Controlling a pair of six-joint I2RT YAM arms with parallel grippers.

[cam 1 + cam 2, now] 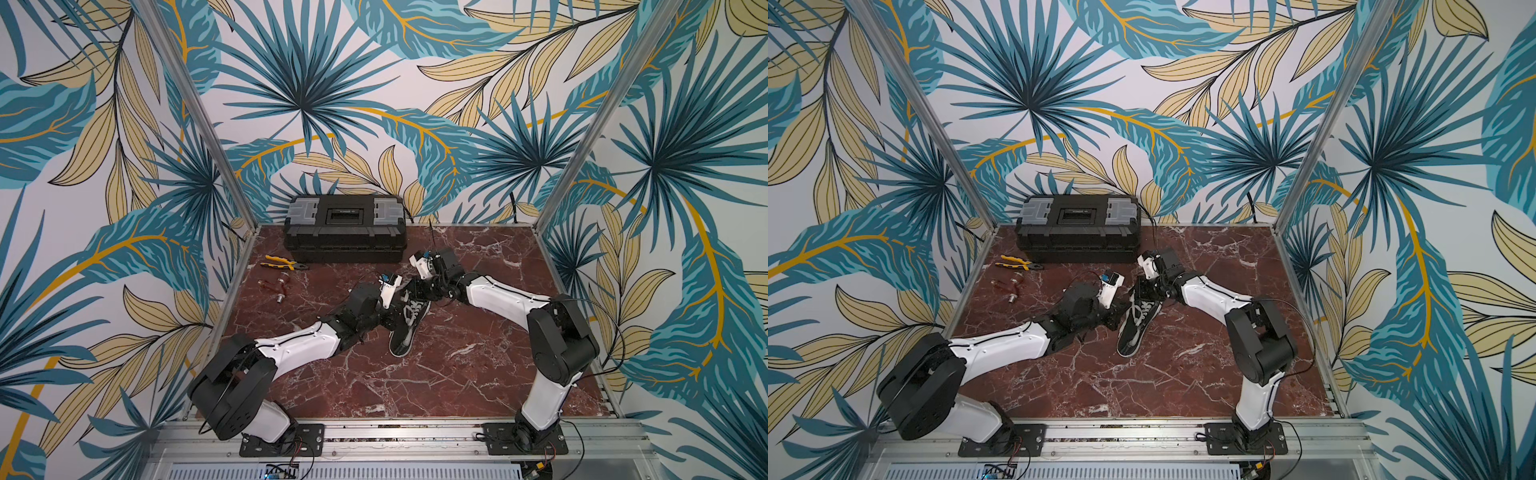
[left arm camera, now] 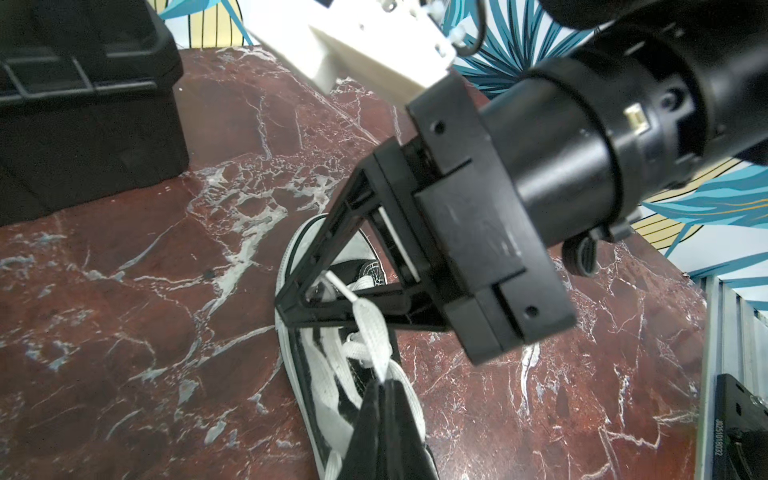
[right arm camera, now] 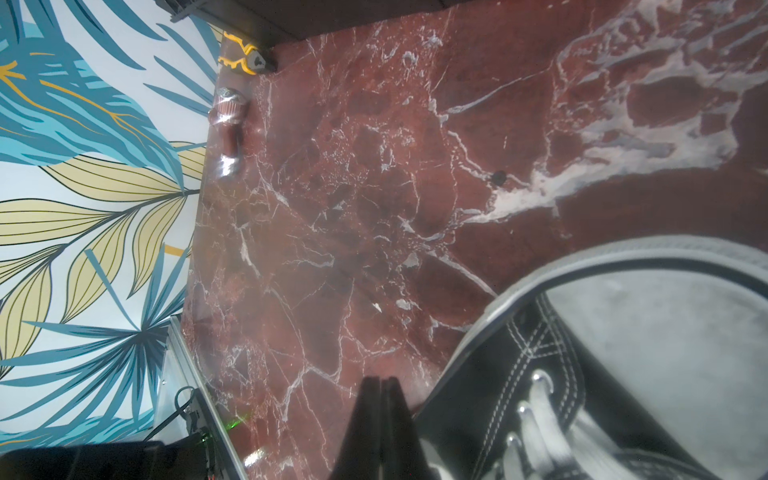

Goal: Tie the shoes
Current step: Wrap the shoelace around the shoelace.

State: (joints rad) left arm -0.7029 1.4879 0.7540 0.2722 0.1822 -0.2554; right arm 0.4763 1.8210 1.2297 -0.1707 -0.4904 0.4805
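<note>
The shoe (image 1: 409,328) (image 1: 1136,328) is a black canvas sneaker with a white toe cap and white laces. It lies mid-table with its toe toward the back wall. My left gripper (image 2: 384,380) (image 1: 395,320) is over the lacing, shut on a flat white lace (image 2: 370,332). That lace runs up from the tips and crosses the right gripper's finger frame. My right gripper (image 3: 380,380) (image 1: 415,291) is shut beside the shoe's (image 3: 498,374) toe end with nothing visible between its tips. In the left wrist view its black fingers (image 2: 307,286) meet at the sole edge.
A black toolbox (image 1: 345,226) (image 2: 83,104) stands at the back of the marble table (image 1: 478,374). Yellow-handled pliers (image 1: 282,263) (image 3: 241,58) and small metal fittings (image 1: 278,286) (image 3: 228,120) lie at the back left. Patterned walls enclose three sides.
</note>
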